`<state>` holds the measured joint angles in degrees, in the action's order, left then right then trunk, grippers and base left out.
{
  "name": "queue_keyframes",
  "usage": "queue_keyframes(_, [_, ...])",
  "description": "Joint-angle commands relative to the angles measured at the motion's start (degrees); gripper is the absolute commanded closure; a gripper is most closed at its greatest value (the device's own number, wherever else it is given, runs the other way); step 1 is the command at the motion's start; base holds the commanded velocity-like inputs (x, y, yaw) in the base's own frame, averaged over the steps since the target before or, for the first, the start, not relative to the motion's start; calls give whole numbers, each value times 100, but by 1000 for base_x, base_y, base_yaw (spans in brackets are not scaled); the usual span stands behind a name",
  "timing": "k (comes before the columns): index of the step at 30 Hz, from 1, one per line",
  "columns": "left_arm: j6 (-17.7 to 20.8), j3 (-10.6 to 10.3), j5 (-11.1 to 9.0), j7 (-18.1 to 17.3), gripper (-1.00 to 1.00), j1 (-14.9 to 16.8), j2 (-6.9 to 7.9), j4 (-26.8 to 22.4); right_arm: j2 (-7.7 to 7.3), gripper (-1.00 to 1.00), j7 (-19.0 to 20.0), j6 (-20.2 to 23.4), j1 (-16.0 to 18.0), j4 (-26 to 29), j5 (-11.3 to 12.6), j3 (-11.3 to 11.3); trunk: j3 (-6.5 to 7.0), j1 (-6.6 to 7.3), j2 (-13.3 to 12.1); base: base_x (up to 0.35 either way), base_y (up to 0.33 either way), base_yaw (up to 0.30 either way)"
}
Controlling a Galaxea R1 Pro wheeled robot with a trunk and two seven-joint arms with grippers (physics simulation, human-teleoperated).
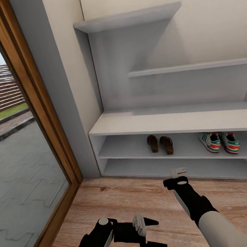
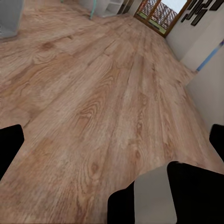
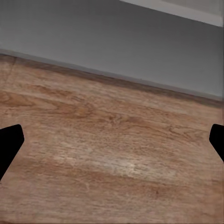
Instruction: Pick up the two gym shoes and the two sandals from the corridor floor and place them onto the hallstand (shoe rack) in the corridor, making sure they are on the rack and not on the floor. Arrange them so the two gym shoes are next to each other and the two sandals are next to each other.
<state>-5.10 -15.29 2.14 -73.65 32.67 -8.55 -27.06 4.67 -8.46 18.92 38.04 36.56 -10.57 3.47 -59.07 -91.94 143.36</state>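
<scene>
Shoes sit in pairs on the hallstand (image 1: 170, 121) shelf, sandals (image 1: 160, 143) beside gym shoes (image 1: 219, 142), so left tool (image 1: 149, 234) and right tool (image 1: 178, 172) hang wide, empty, before it.

Soft, even light is filling the corridor, with daylight coming through the glass door (image 1: 22, 161). The hallstand (image 1: 170, 119) is casting faint shadows under its shelves, and its lower rows are sitting dimmer. A pale sheen is glancing off the corridor floor (image 3: 116, 163) in the right wrist view. All three renders are looking slightly soft and blocky, with floor grain smearing toward the edges.
</scene>
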Motion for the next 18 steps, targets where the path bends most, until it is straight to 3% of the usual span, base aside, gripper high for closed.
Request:
queue_keyframes(1, [-53, 0, 23, -3, -100, 2, 0, -2, 5, -100, 11, 34, 1, 9, -59, 26, 17, 3, 0, 0, 0, 0])
queue_keyframes(9, [-51, 0, 23, -3, -100, 2, 2, -1, 7, -100, 11, 39, 2, 9, -54, 23, 200, 24, -10, 0, 0, -53])
queue_keyframes(18, [-47, 0, 23, 1, -100, 2, 3, -1, 7, -100, 11, 41, 2, 6, -50, 23, 392, 202, -332, 0, 0, -255])
